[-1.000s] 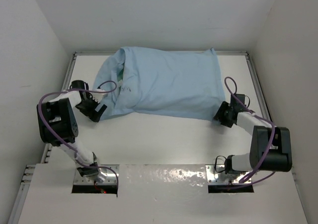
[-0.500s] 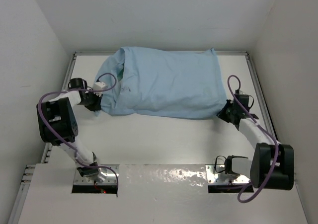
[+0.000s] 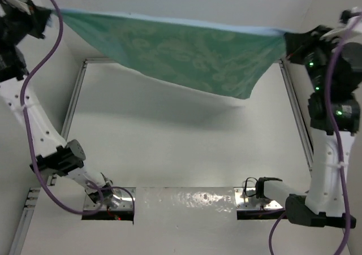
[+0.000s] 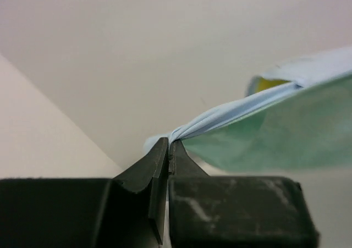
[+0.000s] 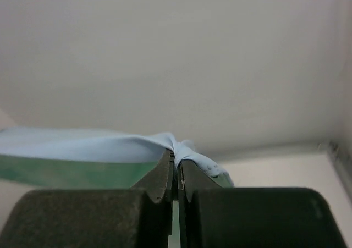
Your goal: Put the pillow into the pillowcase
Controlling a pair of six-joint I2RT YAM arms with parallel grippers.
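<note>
The pillowcase (image 3: 186, 54) hangs stretched high over the table, its patterned teal-green side facing the top camera and its lower right corner sagging. My left gripper (image 3: 48, 14) is shut on the upper left corner, and light blue cloth bunches at its tips (image 4: 169, 143). At the other end my right gripper (image 3: 285, 40) is shut on the upper right corner, with cloth folded over its tips (image 5: 176, 157). A sliver of yellow shows at the case's edge in the left wrist view. No pillow is in view.
The white table (image 3: 186, 147) lies below, edged by metal rails (image 3: 76, 108) on the left and right. White walls close in on three sides. Both arms stand tall along the side edges, purple cables looping beside them. Their base plates (image 3: 186, 201) sit at the near edge.
The case lay flat on the table with a gripper at each end. Both grippers have shut on its corners and lifted it high, turning the teal side to the camera.
</note>
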